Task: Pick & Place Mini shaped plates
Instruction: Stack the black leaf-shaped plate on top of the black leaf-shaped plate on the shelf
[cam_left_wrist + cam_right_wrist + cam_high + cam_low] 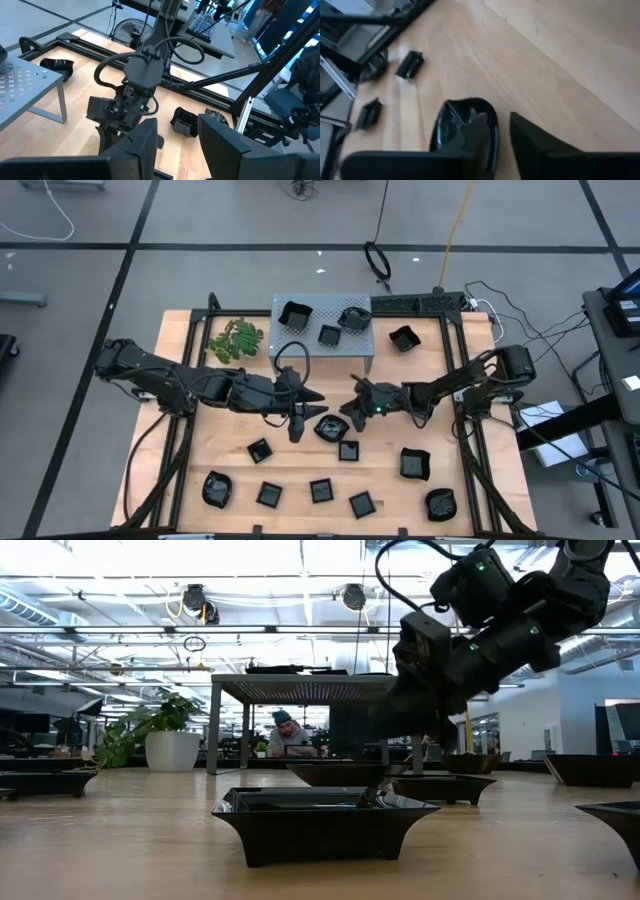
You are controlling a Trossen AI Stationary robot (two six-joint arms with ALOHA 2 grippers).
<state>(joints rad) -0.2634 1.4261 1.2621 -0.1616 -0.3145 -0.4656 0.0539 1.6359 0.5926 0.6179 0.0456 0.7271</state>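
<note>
**Right gripper at the rim of a rounded plate, centre table**

High view: right gripper (352, 416) sat just right of table centre, arm reaching in from 3 o'clock. The rounded plate (331, 427) lay directly ahead of it, toward 8 o'clock from the fingertips, touching or nearly so.

Right wrist view: one finger (479, 131) stood over the rounded plate's (465, 127) inside, the other on the bare wood outside, so the near rim ran between them. Jaws were apart; whether the pads had yet pinched the rim could not be told. The plate rested flat on the table (420, 385), not lifted.

Plate looked oval, long axis roughly in line with the fingers; grip would fall across the rim wall, not the full width.

Left gripper (296, 417) hovered high above the table, fingers (142, 145) apart, nothing between them. Only the right arm near the plate; judged that one was working it.

Other mini plates (320, 491) were scattered toward 6 o'clock, three on the grey stand (322, 312) at 12 o'clock.
</note>
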